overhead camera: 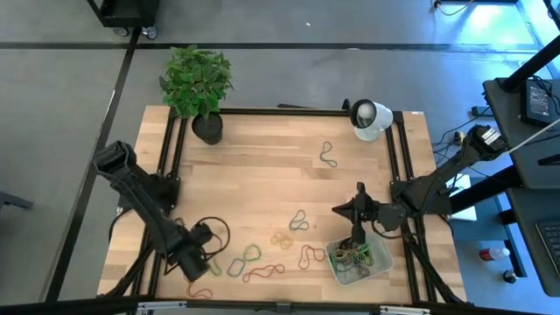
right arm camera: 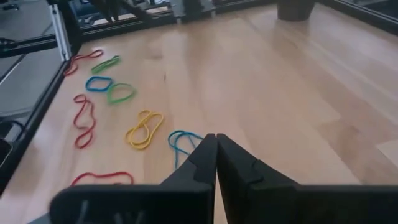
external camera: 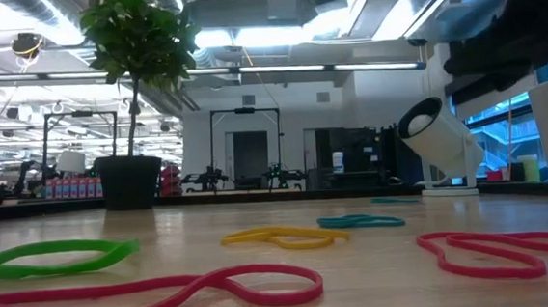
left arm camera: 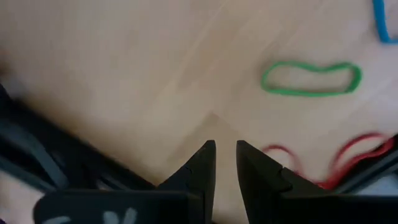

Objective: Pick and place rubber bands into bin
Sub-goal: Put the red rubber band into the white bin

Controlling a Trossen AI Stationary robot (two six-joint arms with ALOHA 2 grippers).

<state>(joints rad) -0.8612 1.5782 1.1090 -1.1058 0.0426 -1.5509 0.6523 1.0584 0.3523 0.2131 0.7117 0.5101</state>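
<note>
**Operator:** Grippers first, what do you see?

**Spotter:** Your right gripper (overhead camera: 357, 238) sits at the lower right of the overhead frame, just above the bin (overhead camera: 382, 263), fingers pressed together in its wrist view with nothing visible between them. Your left gripper (left arm camera: 226, 155) is at the lower left, low over the bare wood, with a narrow gap between its fingers and nothing in it.

**Operator:** And the rubber bands?

**Spotter:** A tangle of them already lies in the bin. Your loose rubber bands (overhead camera: 262, 262) are strung along the bottom edge of the table, left of the bin, in green, red, yellow and blue. One more band (overhead camera: 327, 156) lies alone in the upper middle, near the white round device (overhead camera: 371, 119).
</note>
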